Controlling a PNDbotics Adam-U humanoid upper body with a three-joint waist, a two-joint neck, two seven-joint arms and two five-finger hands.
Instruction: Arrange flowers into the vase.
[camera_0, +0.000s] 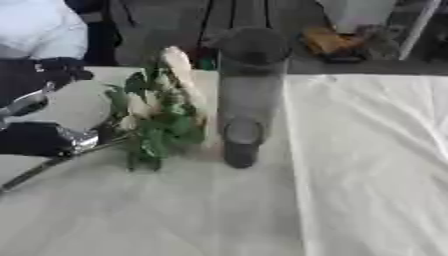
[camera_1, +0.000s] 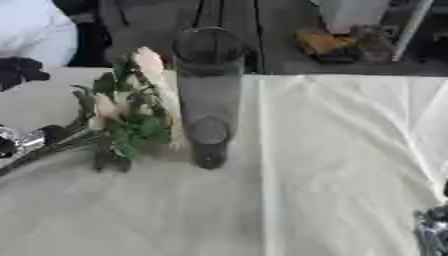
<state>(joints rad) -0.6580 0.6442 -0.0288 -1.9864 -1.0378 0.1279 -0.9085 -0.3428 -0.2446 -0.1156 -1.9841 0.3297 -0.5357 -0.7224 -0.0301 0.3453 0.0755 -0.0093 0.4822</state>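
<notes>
Left hand (camera_0: 52, 140), mostly cut off at the view's left edge, finger state not discernible, sits at the stems of the flowers (camera_0: 162, 107) beside the upright grey vase (camera_0: 249, 95) on the white-draped bench (camera_0: 367, 175); right hand (camera_1: 433, 230) barely enters lower right.

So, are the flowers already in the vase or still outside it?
Outside. The flowers stand beside the vase, on its left, held up by the left robot hand. No stems show in the vase.

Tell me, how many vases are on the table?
1. The tall grey see-through glass vase stands upright on the table, right beside the bunch of pale flowers with green leaves.
</notes>
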